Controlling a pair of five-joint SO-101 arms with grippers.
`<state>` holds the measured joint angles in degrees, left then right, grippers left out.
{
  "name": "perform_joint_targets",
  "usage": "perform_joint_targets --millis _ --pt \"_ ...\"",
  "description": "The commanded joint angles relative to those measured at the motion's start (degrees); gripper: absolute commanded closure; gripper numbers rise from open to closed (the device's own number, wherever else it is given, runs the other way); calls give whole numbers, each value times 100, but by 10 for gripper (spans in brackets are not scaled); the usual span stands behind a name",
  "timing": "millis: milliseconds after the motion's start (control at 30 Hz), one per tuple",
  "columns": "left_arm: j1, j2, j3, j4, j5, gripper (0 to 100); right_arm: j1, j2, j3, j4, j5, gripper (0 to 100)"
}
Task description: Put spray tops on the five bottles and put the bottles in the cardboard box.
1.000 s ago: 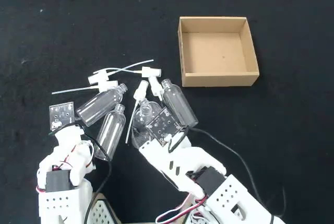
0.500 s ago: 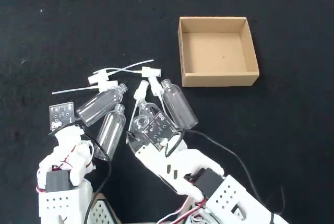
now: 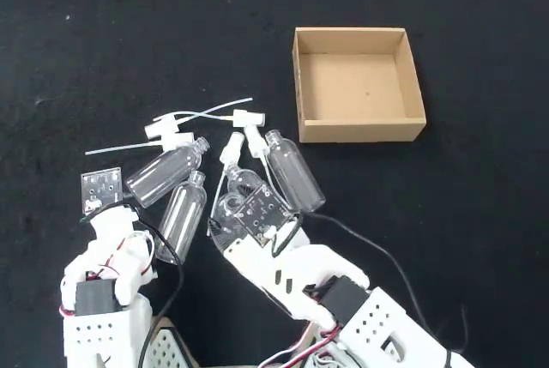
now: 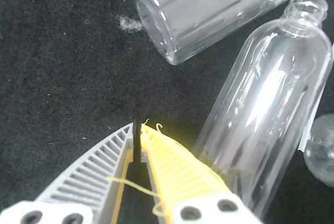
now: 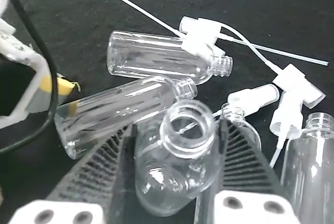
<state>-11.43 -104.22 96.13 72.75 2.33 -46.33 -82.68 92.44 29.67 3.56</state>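
Fingers of the right end effector [image 5: 177,130] are clamping a small clear plastic bottle [image 5: 175,174] from both sides. The bottle is sitting between them with its open mouth facing back toward the wrist. In the high view the right arm [image 3: 300,269] is stretching low over the black table [image 3: 480,214] and slanting toward the left arm's side.

Just ahead of the right fingertips, white plastic spray tops with thin dip tubes [image 5: 209,28] are lying loose on the table. Two more clear bottles [image 5: 162,57] are lying on their sides between the two end effectors. Another uncapped bottle neck [image 5: 237,117] is showing just behind the held bottle. A fifth clear bottle [image 5: 310,156] is lying on the outer side of the right end effector.

The left arm [image 3: 103,278] is sitting folded and compact. The left end effector [image 4: 138,129] is pointing down at the table, its grey and yellow fingers pressed together with nothing between them. A long clear bottle [image 4: 261,104] is lying just beside the yellow finger; whether they are touching cannot be told.

The brown cardboard box [image 3: 360,130] is sitting open-topped well beyond the right end effector, apart from all the bottles.
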Motion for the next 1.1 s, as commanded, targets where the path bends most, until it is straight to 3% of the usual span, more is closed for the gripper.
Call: perform_joint_targets --millis 0,100,333,533,667,1067 --pt "-13 -35 127 0 0 970 -62 13 -857 615 0 846" --pt "-13 -35 127 0 0 970 132 13 -1569 1213 273 846" --pt "-13 -35 127 0 0 970 1380 13 -3380 2884 923 847" --pt "-13 -35 127 0 0 970 2980 13 -3908 4114 967 847" --pt "-13 -35 127 0 0 970 4246 13 -3407 4053 1196 847" --pt "-13 -35 127 0 0 970 5433 13 -2026 3508 1741 847"
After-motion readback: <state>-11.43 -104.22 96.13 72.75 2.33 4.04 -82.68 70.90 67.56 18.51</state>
